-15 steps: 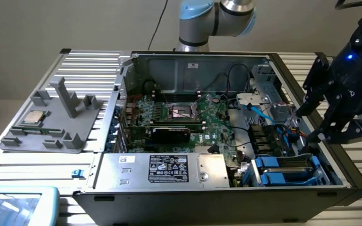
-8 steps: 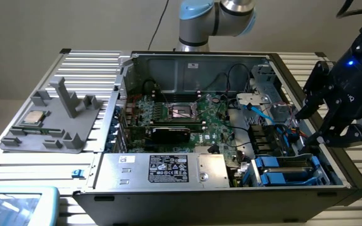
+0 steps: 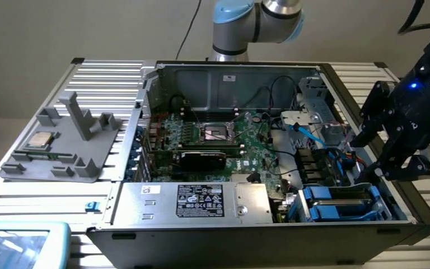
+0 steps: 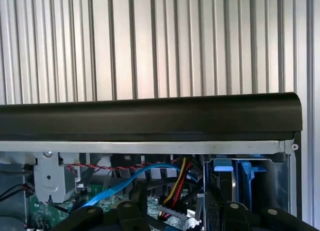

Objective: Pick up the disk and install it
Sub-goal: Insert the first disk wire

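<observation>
The disk [image 3: 342, 197], silver-grey in a bright blue carrier, lies in the drive bay at the near corner of the open computer case [image 3: 223, 84], on the exterior view's right. My gripper [image 3: 381, 170] hangs just above that bay, over the case's side wall. In the wrist view the blue carrier [image 4: 241, 175] shows beyond the black fingers [image 4: 125, 215]. They stand apart, with only cables between them. The gripper [image 4: 175, 224] is open and holds nothing.
A grey power-supply box [image 3: 192, 202] fills the near side of the case beside the bay. Blue and coloured cables [image 4: 150, 173] run close to the bay. The black case wall [image 4: 150, 116] crosses in front. A grey fixture [image 3: 65, 145] with a small processor chip [image 3: 40, 140] stands on the ribbed table.
</observation>
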